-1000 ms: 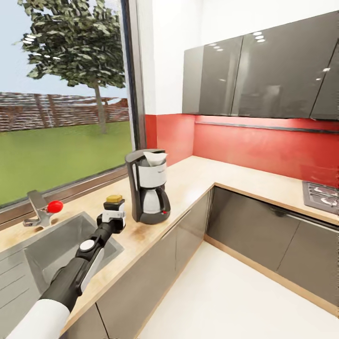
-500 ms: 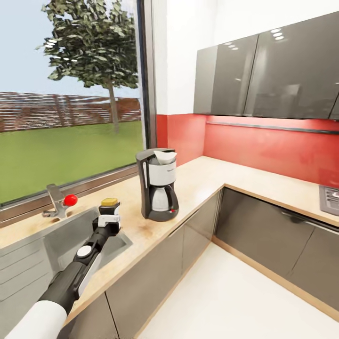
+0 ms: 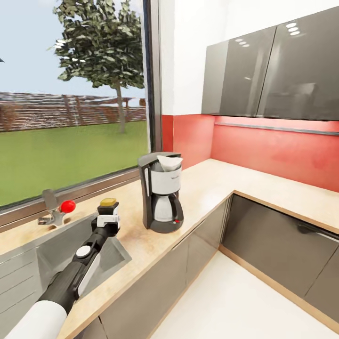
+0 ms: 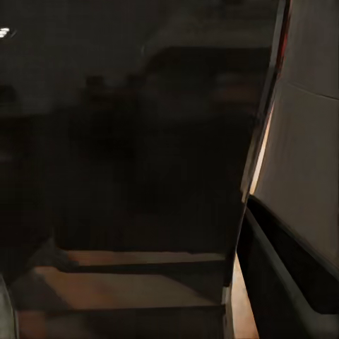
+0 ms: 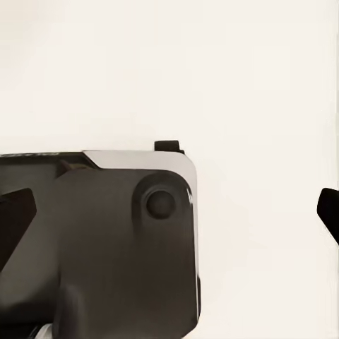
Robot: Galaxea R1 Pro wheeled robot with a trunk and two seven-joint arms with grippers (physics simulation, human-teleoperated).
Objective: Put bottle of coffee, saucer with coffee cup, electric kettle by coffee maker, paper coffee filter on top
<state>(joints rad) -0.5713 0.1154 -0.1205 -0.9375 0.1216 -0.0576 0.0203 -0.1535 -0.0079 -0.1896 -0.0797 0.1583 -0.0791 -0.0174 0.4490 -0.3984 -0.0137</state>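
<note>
The coffee maker stands on the kitchen countertop near the window corner, with the white paper coffee filter in its top. To its left, by the sink's edge, my left gripper is shut on the bottle of coffee; its yellow cap shows above the fingers and the gripper hides its body. The left wrist view is dark and close, with a strip of tan countertop. In the right wrist view my right gripper is open over white floor, with a dark part of the robot below it.
A steel sink and a faucet with a red knob sit left of the bottle, under the window. The L-shaped counter runs right along a red backsplash beneath dark wall cabinets. Dark cabinet fronts border the white floor.
The camera has turned left, so everything slid right and the hob left the picture. The gap between the held bottle and the coffee maker looks slightly wider.
</note>
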